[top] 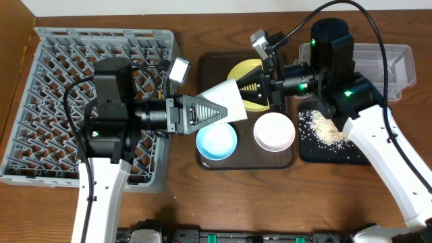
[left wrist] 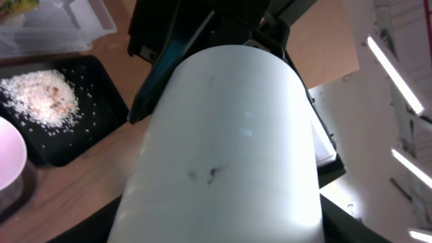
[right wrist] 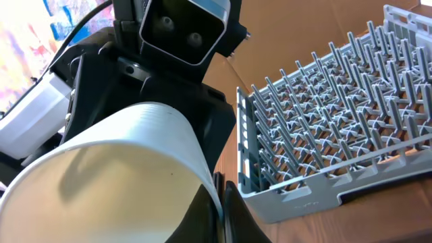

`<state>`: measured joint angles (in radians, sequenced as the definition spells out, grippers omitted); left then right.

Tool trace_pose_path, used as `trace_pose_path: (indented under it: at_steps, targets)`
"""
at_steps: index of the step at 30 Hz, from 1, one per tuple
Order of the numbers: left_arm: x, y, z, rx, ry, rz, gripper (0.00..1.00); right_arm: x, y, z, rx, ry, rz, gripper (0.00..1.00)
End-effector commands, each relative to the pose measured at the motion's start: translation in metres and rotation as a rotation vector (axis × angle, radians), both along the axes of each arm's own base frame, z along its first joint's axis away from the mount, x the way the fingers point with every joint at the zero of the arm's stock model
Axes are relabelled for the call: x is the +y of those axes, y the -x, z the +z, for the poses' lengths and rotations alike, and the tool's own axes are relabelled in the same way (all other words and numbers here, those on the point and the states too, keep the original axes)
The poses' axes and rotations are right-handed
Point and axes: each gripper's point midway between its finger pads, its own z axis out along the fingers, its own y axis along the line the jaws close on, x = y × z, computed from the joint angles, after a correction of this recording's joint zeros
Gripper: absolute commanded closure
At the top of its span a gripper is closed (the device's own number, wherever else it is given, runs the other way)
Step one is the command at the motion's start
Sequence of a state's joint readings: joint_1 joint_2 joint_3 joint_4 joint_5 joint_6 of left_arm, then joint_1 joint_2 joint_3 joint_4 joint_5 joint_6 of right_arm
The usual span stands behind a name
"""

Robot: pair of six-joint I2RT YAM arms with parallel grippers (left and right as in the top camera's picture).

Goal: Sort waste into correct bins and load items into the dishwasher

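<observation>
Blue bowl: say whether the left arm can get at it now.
Probably not yet. The left gripper is shut on the white cup over the blue bowl's edge, with the right gripper gripping the cup's rim. The bowl lies close and uncovered, so a freed gripper should reach it.

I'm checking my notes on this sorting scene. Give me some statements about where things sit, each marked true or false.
1. The heap of beige rice-like grains lies on the flat black rectangular tray. True.
2. The round pale yellow plate stands in the large grey plastic dish rack. False: it lies on the dark brown tray.
3. The left tool holds a white cup above the table. True.
4. The small white bowl sits inside the light blue bowl. False: they stand side by side on the dark brown tray.
</observation>
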<state>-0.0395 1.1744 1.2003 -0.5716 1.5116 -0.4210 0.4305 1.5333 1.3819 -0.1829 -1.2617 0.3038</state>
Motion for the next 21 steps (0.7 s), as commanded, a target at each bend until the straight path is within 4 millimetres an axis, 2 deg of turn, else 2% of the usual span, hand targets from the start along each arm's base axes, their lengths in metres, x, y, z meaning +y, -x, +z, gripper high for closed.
trace_pose_path:
  at_steps: [1, 3, 5, 6, 10, 12, 14, 16, 19, 21]
  targets:
    - [-0.002, -0.001, 0.005, -0.030, -0.021, 0.023, 0.43, 0.005, -0.003, -0.004, 0.006, 0.019, -0.026, 0.95]
    - [0.001, -0.012, -0.003, -0.012, -0.065, 0.091, 0.46, 0.002, -0.005, -0.005, 0.013, 0.022, -0.033, 0.71]
    - [0.005, -0.023, -0.011, -0.007, -0.117, 0.169, 0.46, -0.004, -0.010, -0.008, 0.035, 0.032, -0.053, 0.38]
    - [0.008, -0.027, -0.014, -0.005, -0.134, 0.200, 0.46, -0.008, -0.013, -0.009, 0.047, 0.037, -0.065, 0.34]
    - [0.033, -0.042, -0.024, 0.019, -0.210, 0.362, 0.46, -0.032, -0.030, -0.020, 0.128, 0.071, -0.140, 0.30]
    - [0.057, -0.049, -0.037, 0.063, -0.284, 0.499, 0.46, -0.043, -0.038, -0.028, 0.176, 0.097, -0.188, 0.29]
    - [0.092, -0.053, -0.057, 0.137, -0.400, 0.676, 0.46, -0.050, -0.041, -0.038, 0.217, 0.130, -0.219, 0.28]
    - [0.147, -0.045, -0.088, 0.251, -0.605, 0.927, 0.46, -0.054, -0.038, -0.057, 0.241, 0.201, -0.248, 0.27]
    - [0.213, -0.020, -0.116, 0.373, -0.880, 1.190, 0.46, -0.056, -0.034, -0.091, 0.212, 0.364, -0.307, 0.27]
    - [0.245, -0.002, -0.125, 0.436, -1.022, 1.306, 0.46, -0.060, -0.032, -0.116, 0.195, 0.506, -0.366, 0.26]
